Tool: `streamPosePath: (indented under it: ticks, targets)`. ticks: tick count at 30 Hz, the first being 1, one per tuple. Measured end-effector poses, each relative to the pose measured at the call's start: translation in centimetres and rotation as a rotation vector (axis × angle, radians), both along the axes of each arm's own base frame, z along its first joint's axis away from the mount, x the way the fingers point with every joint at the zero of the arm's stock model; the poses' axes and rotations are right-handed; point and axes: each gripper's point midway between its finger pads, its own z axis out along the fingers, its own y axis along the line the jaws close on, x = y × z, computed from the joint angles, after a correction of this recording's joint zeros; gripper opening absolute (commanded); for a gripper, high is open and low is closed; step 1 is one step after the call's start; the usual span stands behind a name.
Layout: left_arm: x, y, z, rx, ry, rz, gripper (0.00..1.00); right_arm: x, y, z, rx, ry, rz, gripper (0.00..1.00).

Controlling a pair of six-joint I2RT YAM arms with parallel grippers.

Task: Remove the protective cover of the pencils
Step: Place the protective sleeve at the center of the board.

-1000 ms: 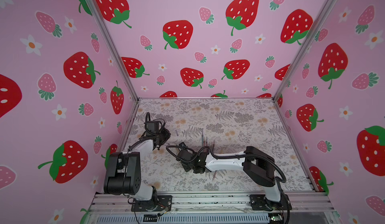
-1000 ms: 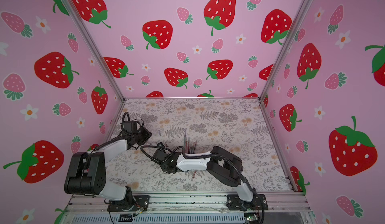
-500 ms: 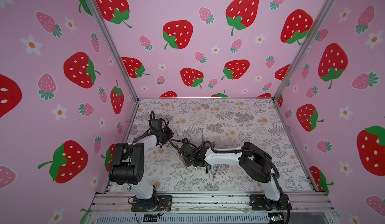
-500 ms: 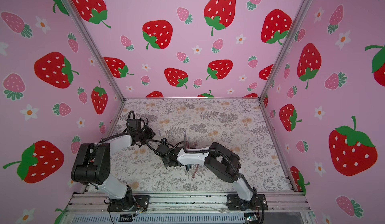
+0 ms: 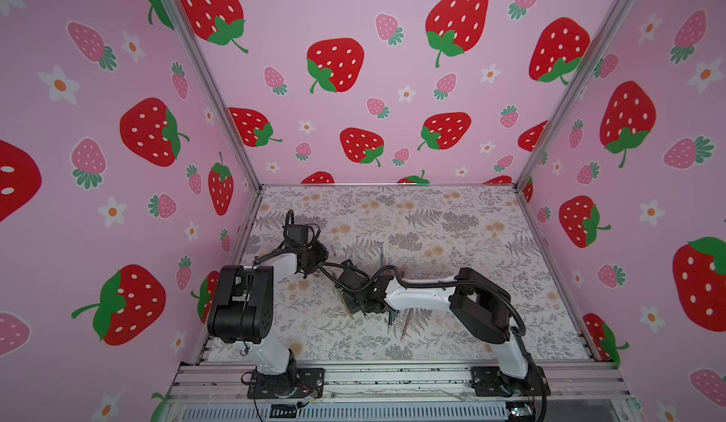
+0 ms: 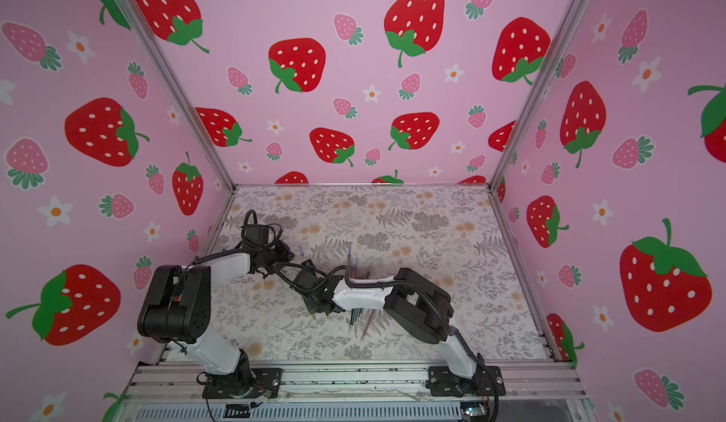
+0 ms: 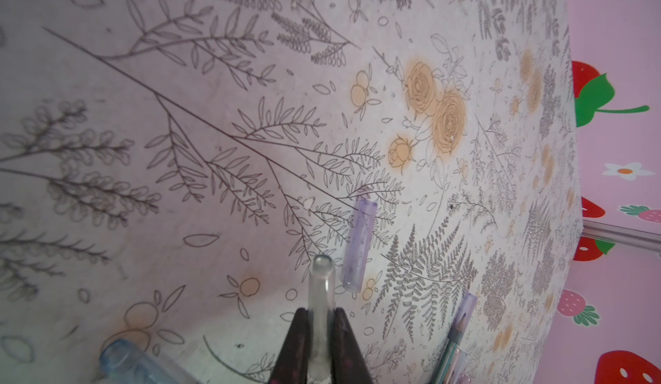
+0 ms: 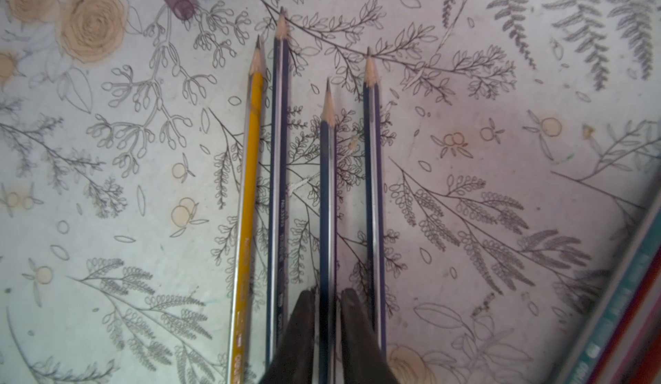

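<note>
The left hand point(image 7: 321, 313) pinches an empty clear cap point(image 7: 321, 279).

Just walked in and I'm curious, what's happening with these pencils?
The left gripper is shut on a clear plastic pencil cap. The right gripper straddles a dark blue sharpened pencil beside three other bare-tipped pencils on the floral table; whether it is gripped is unclear. A translucent purple cap lies loose nearby.

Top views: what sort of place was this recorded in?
Probably a tabletop robot test booth: strawberry-print walls on an aluminium frame, a floral tabletop, and a left arm and right arm bolted to a front rail.
</note>
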Motion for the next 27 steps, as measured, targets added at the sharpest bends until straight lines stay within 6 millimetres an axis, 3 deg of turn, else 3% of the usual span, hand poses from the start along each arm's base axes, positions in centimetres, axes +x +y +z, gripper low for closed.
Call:
streamPosePath:
  ticks: [13,16,22,24,27]
  targets:
    - [-0.1,-0.2,-0.6,0.001,0.019,-0.005,0.20,0.0,-0.2,0.4,-0.009,-0.008,0.015,0.20]
    - [-0.1,-0.2,-0.6,0.001,0.019,-0.005,0.20,0.2,-0.4,2.5,0.011,-0.033,0.017,0.24]
    - [-0.1,-0.3,-0.6,0.000,0.020,-0.007,0.20,1.4,-2.5,9.1,0.098,-0.140,-0.027,0.27]
    - [0.0,-0.3,-0.5,0.000,0.017,-0.008,0.20,2.1,-3.4,9.7,0.109,-0.154,-0.058,0.26]
    - [0.1,-0.5,-0.3,-0.003,0.012,-0.012,0.20,3.3,-4.9,8.4,0.077,-0.146,-0.109,0.25]
